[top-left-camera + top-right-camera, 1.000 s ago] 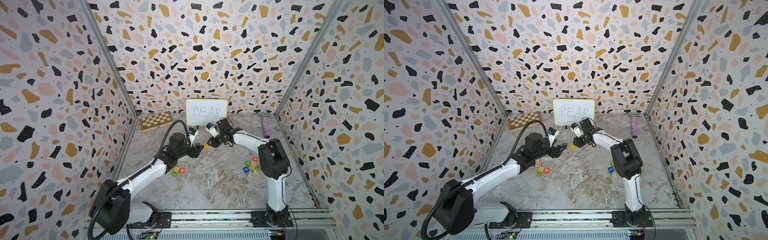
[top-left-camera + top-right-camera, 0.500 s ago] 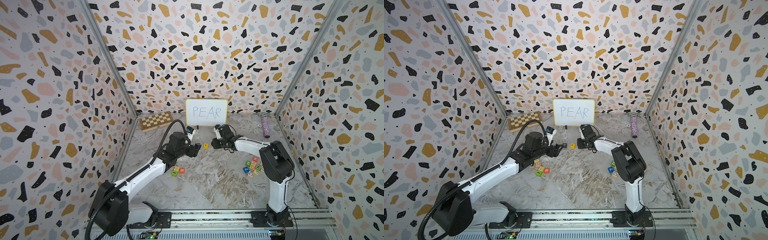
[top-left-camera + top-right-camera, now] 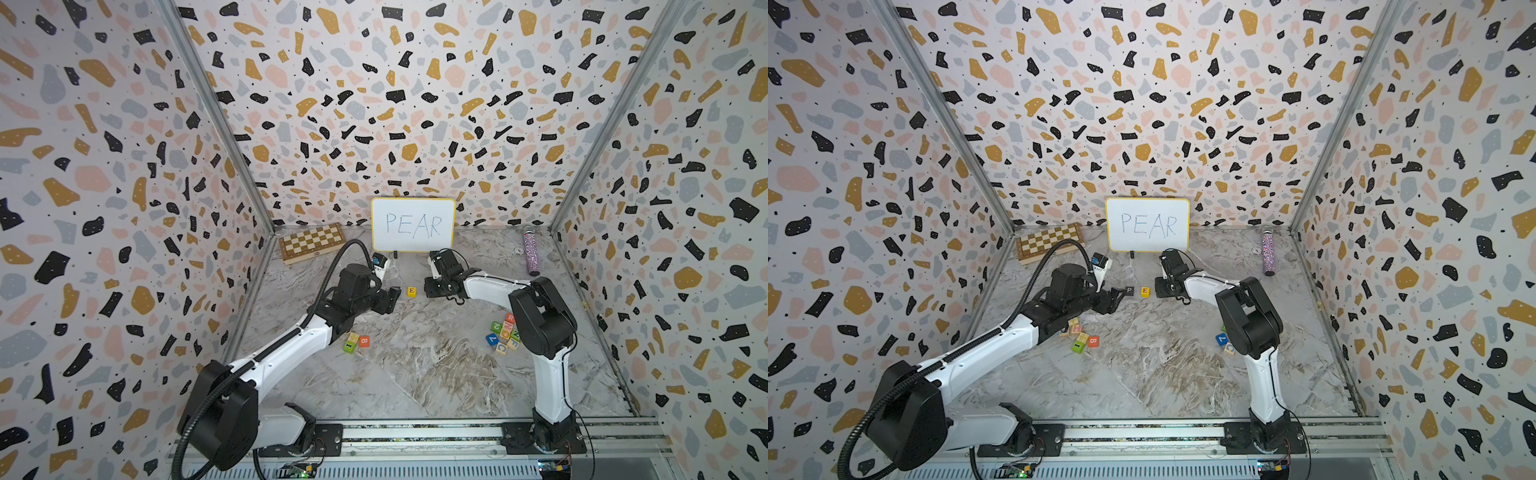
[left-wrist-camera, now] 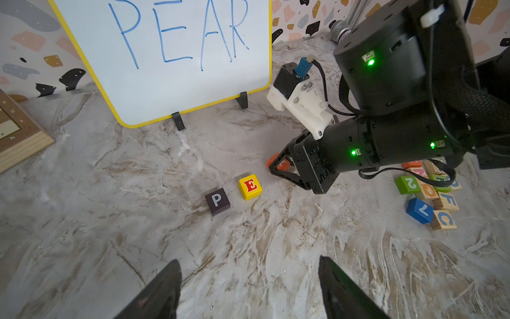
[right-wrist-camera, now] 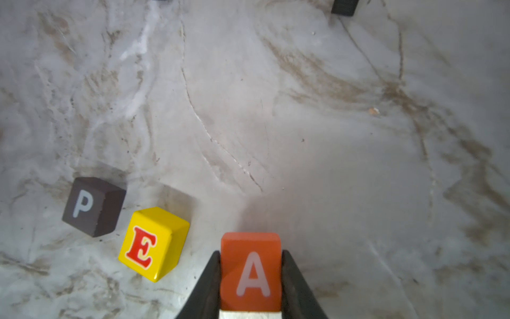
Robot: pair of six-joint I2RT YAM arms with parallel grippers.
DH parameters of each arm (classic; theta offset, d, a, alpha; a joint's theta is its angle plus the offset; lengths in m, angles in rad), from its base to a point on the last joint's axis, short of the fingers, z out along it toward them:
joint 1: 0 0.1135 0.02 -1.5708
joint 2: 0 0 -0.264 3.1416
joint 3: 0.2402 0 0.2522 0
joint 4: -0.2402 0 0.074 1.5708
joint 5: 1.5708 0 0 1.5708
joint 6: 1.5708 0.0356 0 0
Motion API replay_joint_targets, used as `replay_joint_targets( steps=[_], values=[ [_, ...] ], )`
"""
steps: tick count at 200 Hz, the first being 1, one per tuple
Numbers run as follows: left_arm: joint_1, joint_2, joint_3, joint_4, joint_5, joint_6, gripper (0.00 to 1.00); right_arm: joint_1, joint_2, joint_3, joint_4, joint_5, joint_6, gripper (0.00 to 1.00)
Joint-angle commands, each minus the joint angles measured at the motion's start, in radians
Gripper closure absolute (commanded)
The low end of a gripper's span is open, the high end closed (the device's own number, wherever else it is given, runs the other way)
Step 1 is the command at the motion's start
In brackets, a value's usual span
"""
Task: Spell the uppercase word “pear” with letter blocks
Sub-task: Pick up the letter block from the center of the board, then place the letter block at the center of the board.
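Note:
The black P block (image 4: 217, 200) and yellow E block (image 4: 250, 186) stand side by side on the marble table, in front of the whiteboard. My right gripper (image 5: 250, 256) is shut on the orange-red A block (image 5: 250, 272). It holds the block low, just right of the E block (image 5: 153, 243) with a small gap; in a top view the right gripper (image 3: 430, 287) sits beside the E block (image 3: 411, 291). My left gripper (image 4: 248, 262) is open and empty, just short of the P block (image 3: 1129, 290). The R block (image 3: 510, 318) lies in the right pile.
A whiteboard reading PEAR (image 3: 412, 224) stands at the back, with a chessboard (image 3: 311, 242) to its left and a glittery tube (image 3: 530, 253) at the back right. Several loose blocks (image 3: 503, 334) lie by the right arm. A green block (image 3: 350, 345) and an orange-red B block (image 3: 364, 341) lie under the left arm.
My right gripper has come down with the A block to table height beside the E block. The left arm has barely moved.

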State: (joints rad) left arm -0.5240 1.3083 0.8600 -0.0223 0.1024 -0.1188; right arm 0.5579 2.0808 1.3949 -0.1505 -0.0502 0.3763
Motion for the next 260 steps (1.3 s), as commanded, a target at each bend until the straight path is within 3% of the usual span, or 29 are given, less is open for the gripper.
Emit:
replay_joint_targets(
  steps=[1, 110, 186, 260],
  values=[
    [-0.002, 0.017, 0.009, 0.022, -0.018, 0.005, 0.23, 0.010, -0.002, 0.045, -0.039, 0.020, -0.011, 0.86],
    [-0.003, 0.026, 0.012, 0.021, -0.029, 0.024, 0.22, 0.023, 0.000, 0.046, -0.059, 0.047, 0.006, 0.84],
    [-0.002, 0.032, 0.015, 0.027, -0.046, 0.041, 0.22, 0.023, 0.001, 0.058, -0.066, 0.055, 0.016, 0.67],
    [-0.002, 0.035, 0.012, 0.027, -0.047, 0.044, 0.22, 0.035, -0.035, 0.037, -0.070, 0.064, 0.029, 0.66]
  ],
)
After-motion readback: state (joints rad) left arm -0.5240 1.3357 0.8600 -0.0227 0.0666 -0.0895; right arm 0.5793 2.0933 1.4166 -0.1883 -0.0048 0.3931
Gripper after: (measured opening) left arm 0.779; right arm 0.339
